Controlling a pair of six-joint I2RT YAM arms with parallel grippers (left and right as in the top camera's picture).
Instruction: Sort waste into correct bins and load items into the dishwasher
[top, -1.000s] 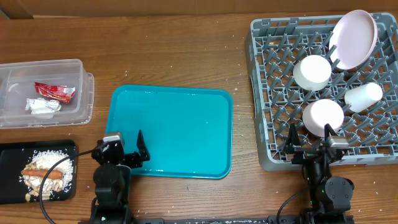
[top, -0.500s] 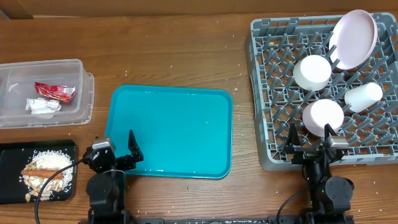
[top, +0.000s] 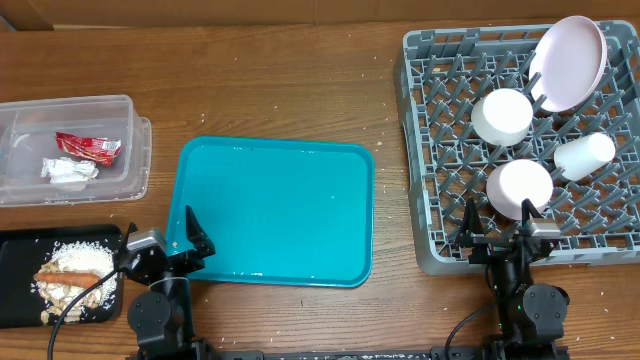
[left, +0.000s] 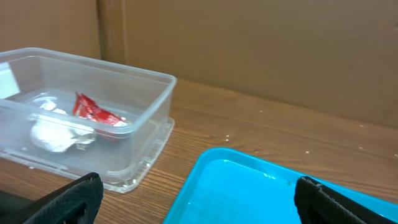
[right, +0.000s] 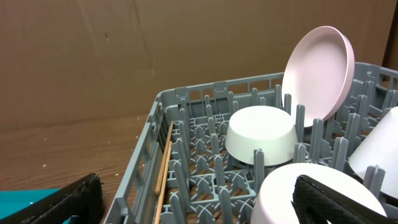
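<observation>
The clear tub at the left holds a red wrapper and a white tissue; both show in the left wrist view too, wrapper and tissue. The black tray holds pale scraps and a sausage-like stick. The grey rack carries a pink plate, two bowls and a cup. My left gripper hangs open between the black tray and the teal tray's front-left corner. My right gripper stands open at the rack's front edge, holding nothing.
A large teal tray lies in the middle. Wooden chopsticks lie along the rack's left wall. A cardboard wall stands behind the table. Crumbs dot the wood.
My left arm has drawn back and to the left, off the teal tray's front corner toward the black tray. The right arm and everything in the rack have stayed put.
</observation>
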